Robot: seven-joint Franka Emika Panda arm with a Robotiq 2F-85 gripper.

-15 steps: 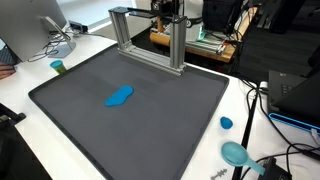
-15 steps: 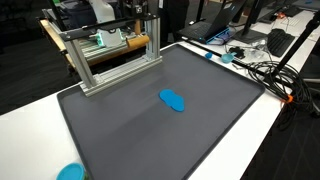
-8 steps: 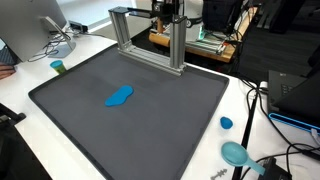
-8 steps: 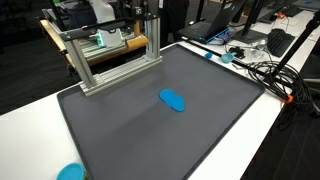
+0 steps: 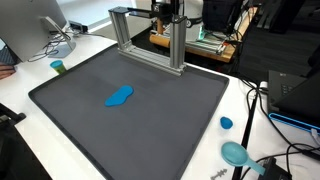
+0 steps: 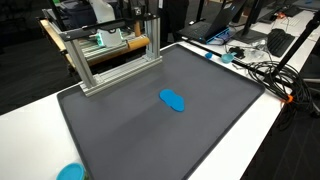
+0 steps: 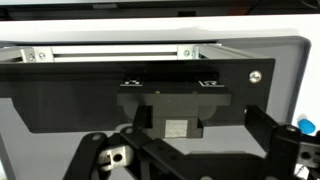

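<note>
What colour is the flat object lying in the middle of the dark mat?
The flat object is bright blue; it shows best in an exterior view.

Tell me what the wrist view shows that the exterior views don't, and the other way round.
Only the wrist view shows the gripper up close, its jaws spread wide over a black block. Only an exterior view shows the blue object lying on the dark mat and the light-blue bowl on the white table. Both show the metal frame and that mat.
</note>
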